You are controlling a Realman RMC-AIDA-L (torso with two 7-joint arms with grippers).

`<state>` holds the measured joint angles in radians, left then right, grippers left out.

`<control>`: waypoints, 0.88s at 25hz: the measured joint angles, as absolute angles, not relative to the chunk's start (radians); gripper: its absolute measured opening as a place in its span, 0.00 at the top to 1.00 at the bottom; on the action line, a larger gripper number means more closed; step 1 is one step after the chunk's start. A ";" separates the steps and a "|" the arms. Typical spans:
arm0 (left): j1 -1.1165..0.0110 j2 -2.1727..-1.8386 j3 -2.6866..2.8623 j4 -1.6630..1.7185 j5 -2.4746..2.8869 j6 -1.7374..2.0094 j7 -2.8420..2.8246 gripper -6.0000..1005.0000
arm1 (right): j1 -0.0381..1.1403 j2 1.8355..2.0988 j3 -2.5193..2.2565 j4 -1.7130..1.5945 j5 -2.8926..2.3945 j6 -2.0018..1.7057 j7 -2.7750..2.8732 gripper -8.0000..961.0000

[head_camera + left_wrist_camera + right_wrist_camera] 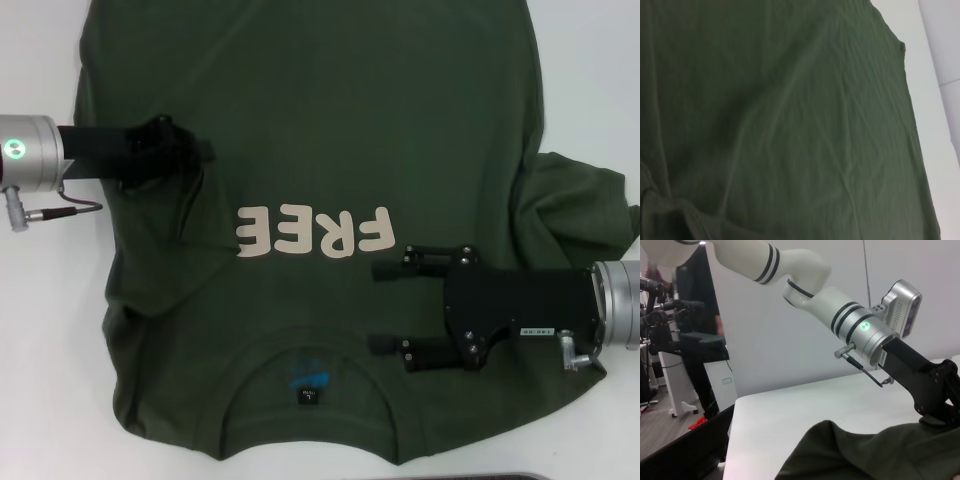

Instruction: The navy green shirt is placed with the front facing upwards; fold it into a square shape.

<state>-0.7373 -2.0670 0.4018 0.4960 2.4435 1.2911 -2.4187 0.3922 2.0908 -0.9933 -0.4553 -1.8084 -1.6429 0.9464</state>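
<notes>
White worktop [40,330] carries the navy green shirt [330,120], which lies spread across most of the head view with its front up, the collar [310,385] nearest the robot and the cream "FREE" lettering [315,232] reading upside down from there; a small black neck label [307,394] sits inside the collar. On the left, the left gripper [170,150] reaches in from the side over the shirt's left flank, low on the cloth, where the fabric bunches and creases beneath it; its fingers are pinching the cloth. The left wrist view shows only rumpled green cloth with a strip of worktop along one edge. Across the middle, the chest lies fairly flat, with soft wrinkles running down from the lettering toward the collar. On the right, the right gripper [390,308] hangs just above the shirt beside the lettering, its two fingers [410,268] spread well apart and pointing toward the shirt's middle, with nothing between them. Further right, the right sleeve [585,205] lies crumpled on the worktop beyond the arm. The right wrist view looks across the worktop at the left arm, whose black gripper [940,400] meets a raised fold of the shirt [855,455], with a plain grey wall behind.
</notes>
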 joint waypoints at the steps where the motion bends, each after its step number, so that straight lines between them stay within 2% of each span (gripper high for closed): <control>1: -0.735 -2.069 0.400 0.499 2.442 1.289 -2.419 0.95 | 0.392 2.091 -0.990 -0.456 -1.808 -1.643 0.946 0.16; 7: -0.692 -2.048 0.403 0.531 2.436 1.312 -2.441 0.87 | 0.393 2.091 -0.974 -0.457 -1.808 -1.643 0.950 0.16; 13: -0.653 -2.011 0.397 0.616 2.417 1.471 -2.449 0.62 | 0.393 2.091 -0.967 -0.455 -1.808 -1.642 0.950 0.16; 22: -0.603 -1.997 0.408 0.666 2.403 1.481 -2.528 0.28 | 0.391 2.091 -0.957 -0.454 -1.806 -1.635 0.948 0.16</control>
